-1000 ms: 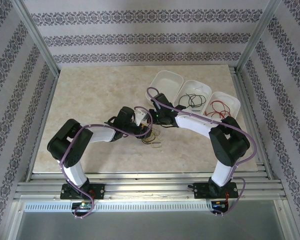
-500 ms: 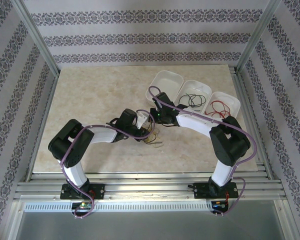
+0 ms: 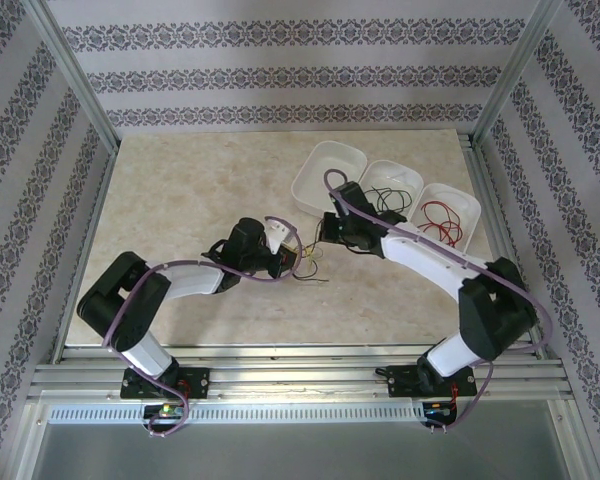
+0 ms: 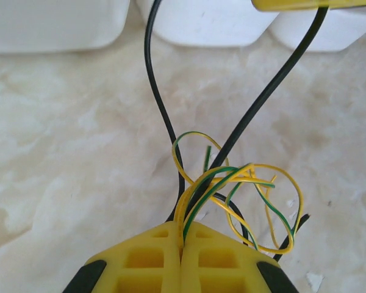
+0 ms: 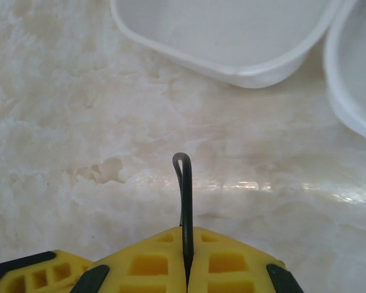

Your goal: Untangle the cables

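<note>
Left wrist view shows my left claw (image 4: 183, 237) pressed together on the yellow cable (image 4: 274, 204), its yellow-and-green strands running straight into the seam between the pads. Whether the black cable (image 4: 256, 110) is nipped there too I cannot tell. My right claw (image 5: 187, 241) is clamped on a small bend of that black cable, just short of the empty tray (image 5: 244, 76). The knot sits between the two claws near the middle of the worktop (image 3: 180, 200), and the red cable (image 3: 436, 215) lies in the tray nearest the right edge.

To do this pull well, I judge I should hold the left side fixed and draw the right away slowly toward the far right corner. The black strands need to slide out of the yellow loops rather than cinch them. If they tighten, I should ease back and re-grip nearer the crossing.

From above, both arms reach forward and inward with elbows bent, and the wrists nearly meet nose to nose.
</note>
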